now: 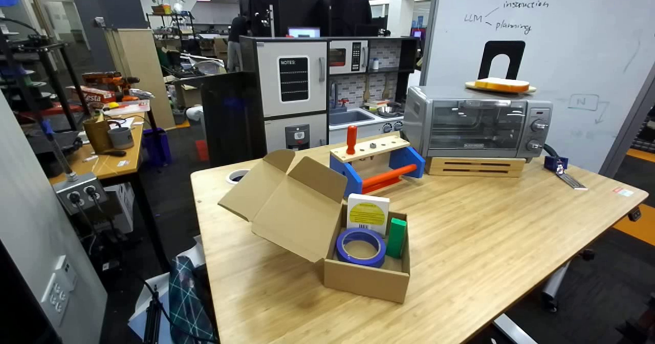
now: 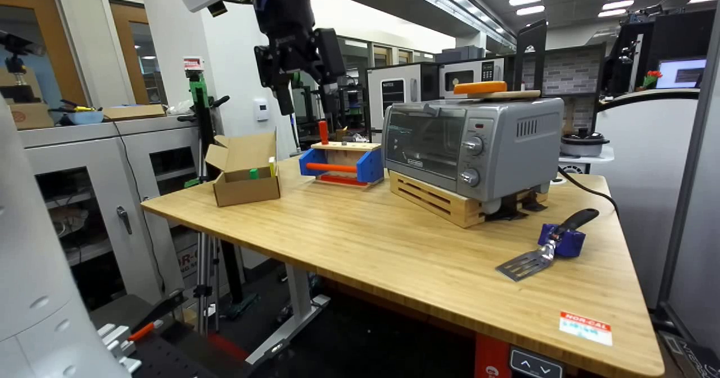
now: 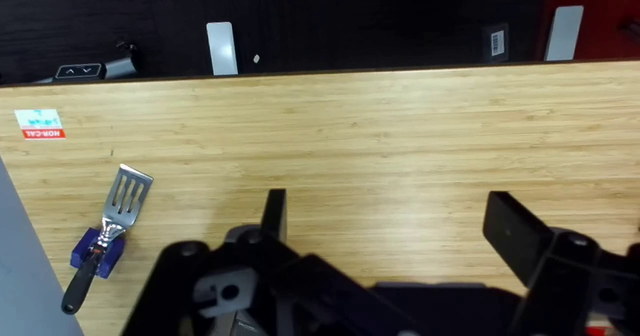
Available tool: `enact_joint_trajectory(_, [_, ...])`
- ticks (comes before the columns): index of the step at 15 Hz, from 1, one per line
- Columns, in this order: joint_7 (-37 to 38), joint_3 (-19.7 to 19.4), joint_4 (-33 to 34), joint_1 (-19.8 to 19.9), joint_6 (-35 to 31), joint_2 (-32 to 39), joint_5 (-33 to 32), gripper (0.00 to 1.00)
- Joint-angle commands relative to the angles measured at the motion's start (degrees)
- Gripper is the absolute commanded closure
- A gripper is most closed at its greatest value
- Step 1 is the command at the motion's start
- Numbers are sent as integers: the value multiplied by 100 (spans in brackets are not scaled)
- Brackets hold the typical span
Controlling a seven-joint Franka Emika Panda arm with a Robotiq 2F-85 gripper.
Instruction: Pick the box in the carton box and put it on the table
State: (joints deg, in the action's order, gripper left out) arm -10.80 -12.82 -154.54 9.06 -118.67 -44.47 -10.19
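The box [image 1: 367,213] is flat, white with a round yellow label. It stands upright in the carton box; a narrow edge of it [image 2: 272,167] also shows. The carton box [image 1: 366,281] is brown cardboard with its lid and flaps open. It stands on the table [image 1: 471,221], and the carton box shows in an exterior view too [image 2: 247,191]. My gripper [image 2: 308,105] is open and empty, high above the table. In the wrist view, only bare table [image 3: 385,156] shows between the open gripper's fingers [image 3: 386,201]; the box and carton are out of view there.
A blue tape roll [image 1: 361,248] and a green block [image 1: 396,237] share the carton. A blue-and-red toy bench [image 1: 378,162] stands behind it. A toaster oven [image 2: 472,147] stands on a wooden crate [image 2: 433,201]. A spatula [image 3: 120,201] lies on a purple block.
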Motion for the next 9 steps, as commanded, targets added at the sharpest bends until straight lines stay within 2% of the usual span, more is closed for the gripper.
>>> enact_joint_trajectory(1, [-274,92,142,-264,-65,149,91,0])
enact_joint_trajectory(5, [-499,299,157,-759,-55,185,127,0])
enact_joint_trajectory(9, [-413,747,207,-1002,-192,538,-180,0])
